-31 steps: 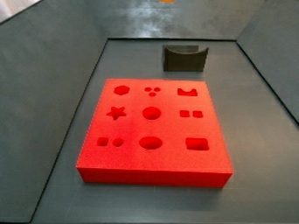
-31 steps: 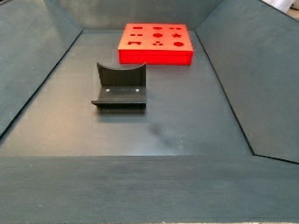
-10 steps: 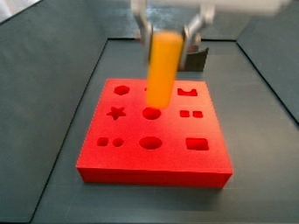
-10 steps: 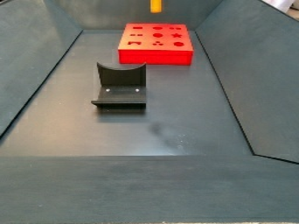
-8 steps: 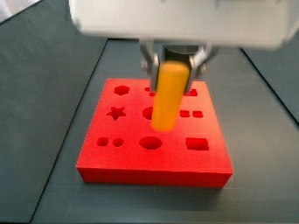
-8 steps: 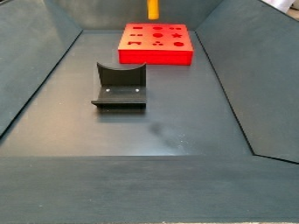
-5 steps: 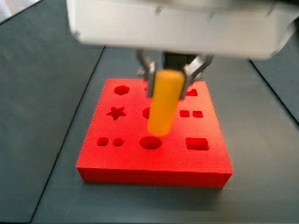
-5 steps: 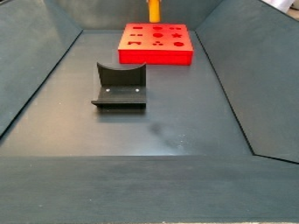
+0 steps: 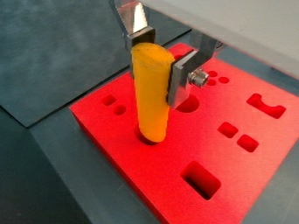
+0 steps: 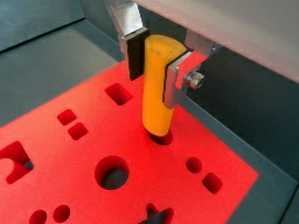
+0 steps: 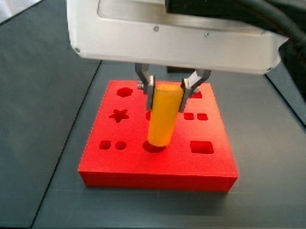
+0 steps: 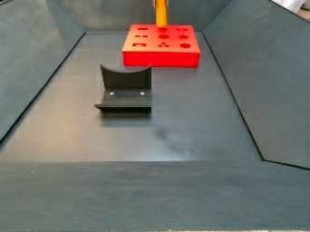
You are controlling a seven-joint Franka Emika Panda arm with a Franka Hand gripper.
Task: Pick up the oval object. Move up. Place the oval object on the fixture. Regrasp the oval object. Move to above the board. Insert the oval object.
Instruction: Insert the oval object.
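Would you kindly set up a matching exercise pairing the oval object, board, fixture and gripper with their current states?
Things:
1. oval object
2. board
3. fixture
4. gripper

States:
A. bare, standing apart on the floor
B. upright, lower end at a board cutout
C. shut on the yellow peg, above the board
D. red, lying flat under the peg

Pairs: 1-B, 2-D, 3-A, 4-C
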